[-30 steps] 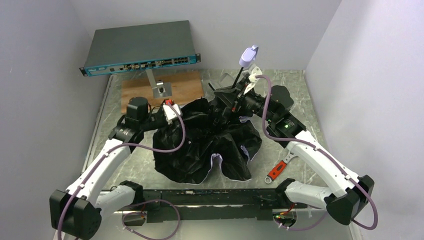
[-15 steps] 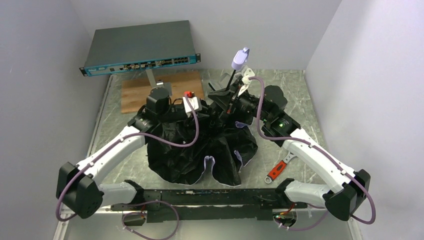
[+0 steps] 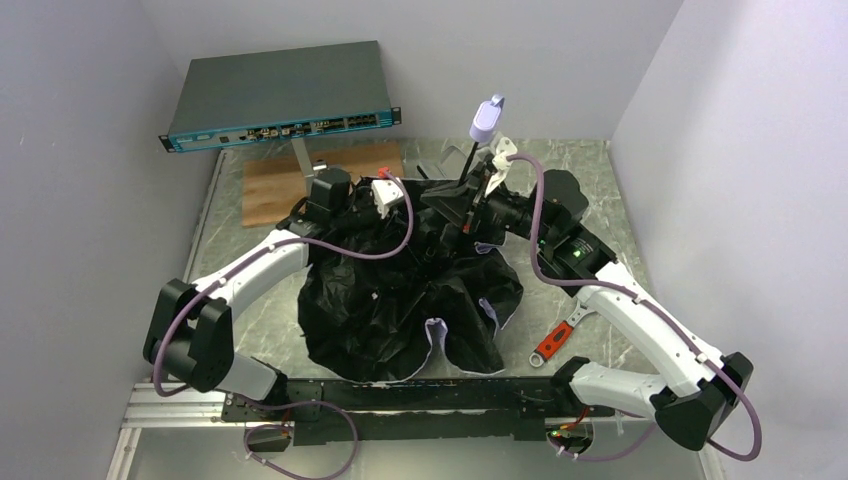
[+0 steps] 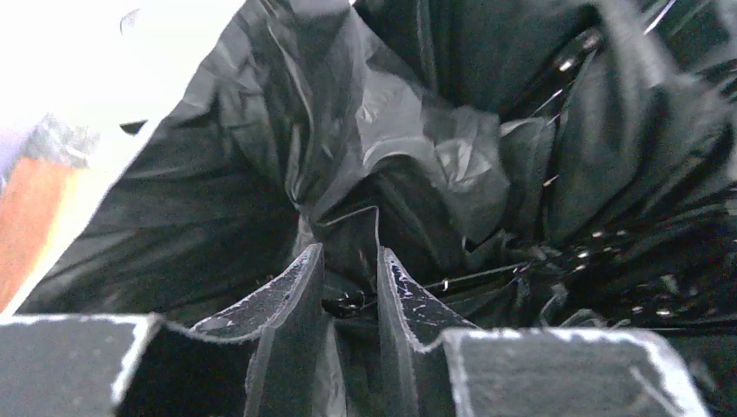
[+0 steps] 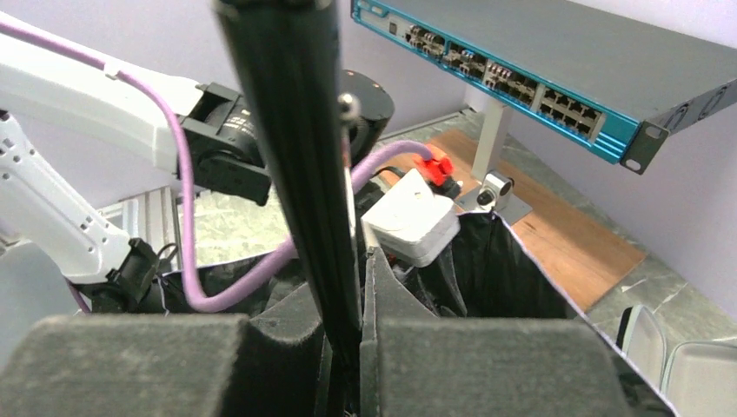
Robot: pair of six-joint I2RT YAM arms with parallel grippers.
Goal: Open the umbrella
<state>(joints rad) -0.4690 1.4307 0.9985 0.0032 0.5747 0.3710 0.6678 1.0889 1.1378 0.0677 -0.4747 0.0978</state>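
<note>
The right gripper (image 5: 355,278) is clamped on the thin black shaft (image 5: 295,148) of the umbrella (image 3: 410,300) — its lavender handle (image 3: 486,118) tilts up just beyond. The left gripper (image 4: 350,265) sits among the black canopy (image 4: 417,156) folds, fingers narrowly apart — whether it pinches anything I cannot tell. The canopy lies slumped mid-bench (image 3: 590,170).

Top view evenly lit and sharp. Left wrist: top-left corner blown out, umbrella (image 4: 417,165) fabric dim with glints, right edge smeared. Right wrist: near foreground soft, network switch (image 5: 556,78) crisp.
</note>
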